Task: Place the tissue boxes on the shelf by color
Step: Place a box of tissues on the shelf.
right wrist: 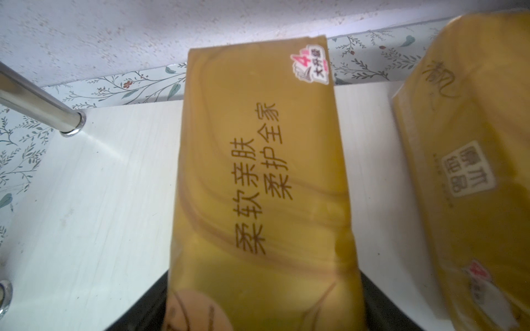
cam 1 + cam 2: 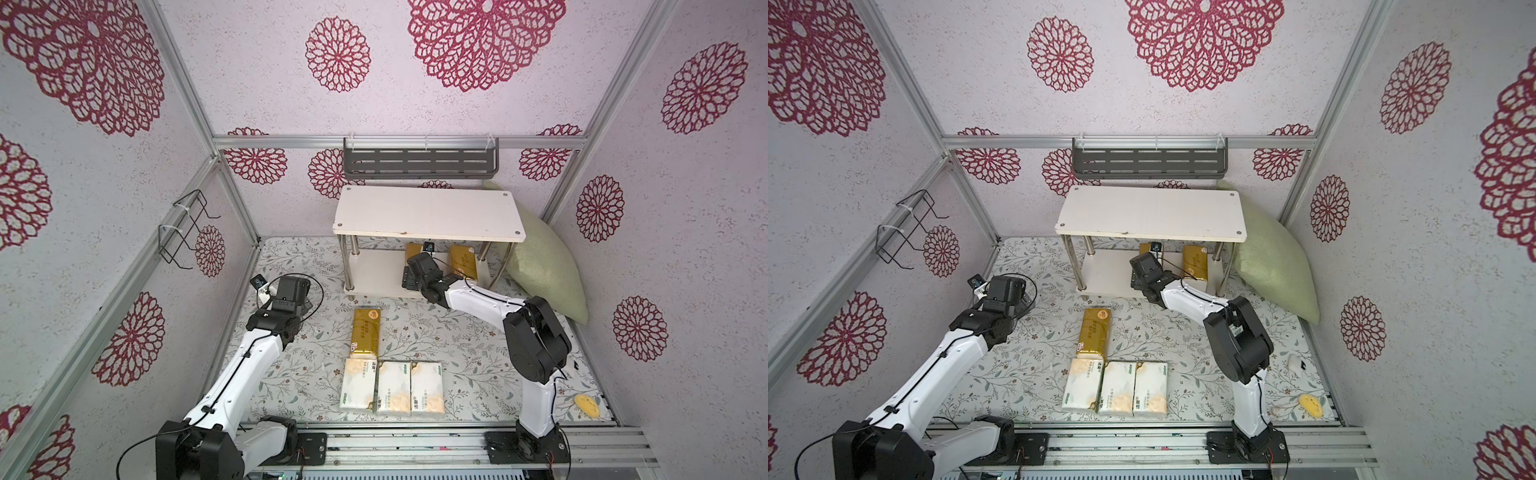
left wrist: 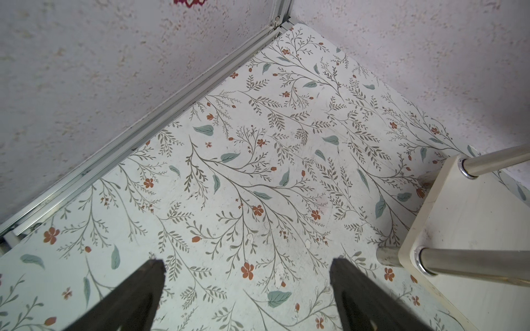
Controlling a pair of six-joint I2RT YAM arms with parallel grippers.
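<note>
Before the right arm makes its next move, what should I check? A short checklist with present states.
1. The shiny gold tissue pack is between the fingers of the right hand: ok.
2. It is over the white lower board of the chrome-post shelf: ok.
3. It rests flat on that board: cannot tell.
4. Gap to the second gold pack beside it: ok.
5. The left hand is open, empty, apart from shelf: ok.

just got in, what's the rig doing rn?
The right gripper reaches under the top board of the shelf and grips a gold tissue pack at the lower board, beside a second gold pack already there. The left gripper hangs open and empty over the floral mat by the shelf's corner. One more gold pack and three white packs lie on the mat, not yet shelved.
</note>
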